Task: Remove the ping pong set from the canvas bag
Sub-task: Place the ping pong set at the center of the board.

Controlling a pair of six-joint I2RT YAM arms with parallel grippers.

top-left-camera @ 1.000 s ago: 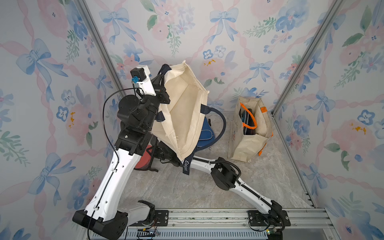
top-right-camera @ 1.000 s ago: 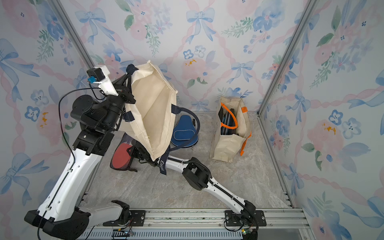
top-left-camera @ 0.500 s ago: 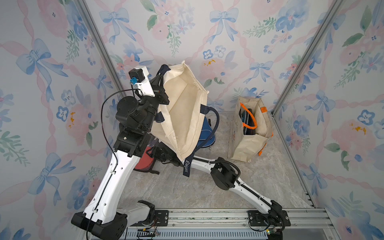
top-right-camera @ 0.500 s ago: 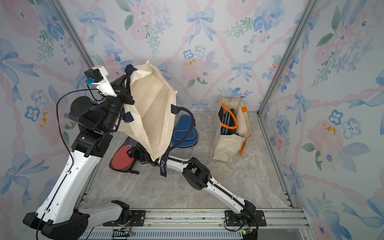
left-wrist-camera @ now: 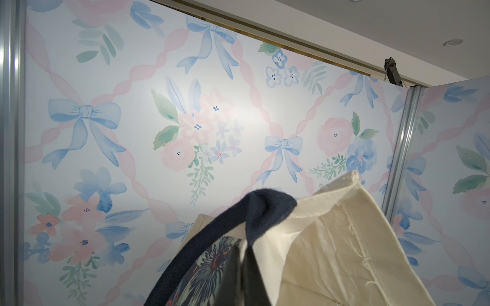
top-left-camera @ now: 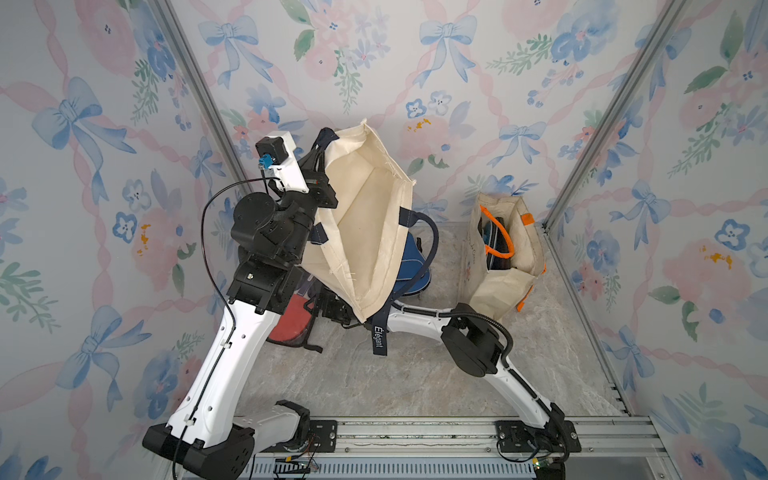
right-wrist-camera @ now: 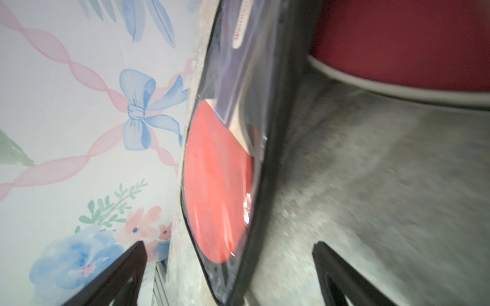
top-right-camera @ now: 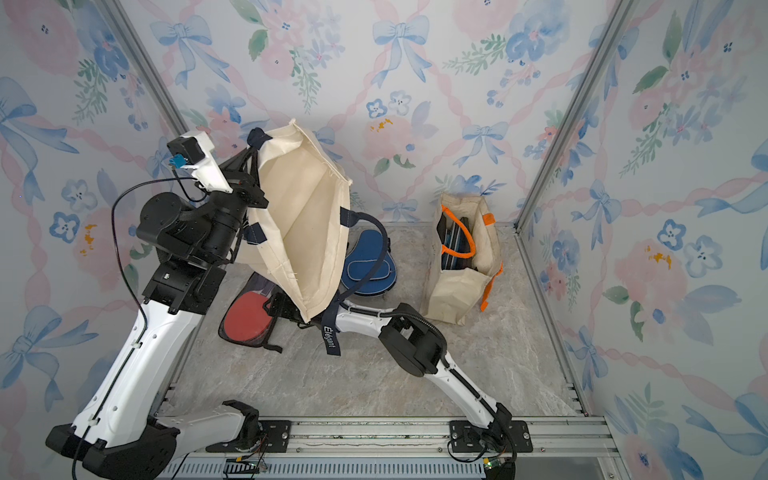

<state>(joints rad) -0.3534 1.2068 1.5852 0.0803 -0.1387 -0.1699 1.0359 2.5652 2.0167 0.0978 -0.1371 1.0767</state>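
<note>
My left gripper (top-left-camera: 322,183) (left-wrist-camera: 244,275) is shut on the rim of the cream canvas bag (top-left-camera: 365,232) (top-right-camera: 299,224) by its navy handle (left-wrist-camera: 212,238) and holds the bag high, its open mouth facing up. Under the bag, my right gripper (right-wrist-camera: 229,246) (top-right-camera: 282,307) stands open low over the floor. A black mesh pouch (right-wrist-camera: 217,180) (top-right-camera: 245,316) with a red-faced paddle lies on the floor in line with the wide-apart fingers, not gripped. A blue paddle case (top-right-camera: 368,266) (top-left-camera: 411,270) lies on the floor behind the bag. A maroon case (right-wrist-camera: 397,39) shows in the right wrist view.
A second cream bag with orange handles (top-left-camera: 503,253) (top-right-camera: 461,257) stands at the back right by the corner post, with dark items inside. Flowered walls close in three sides. The arms' mounting rail (top-left-camera: 415,432) runs along the front.
My right gripper has opened and let go of the mesh pouch, which now rests on the floor. The left arm still holds the bag up, shifted slightly.
</note>
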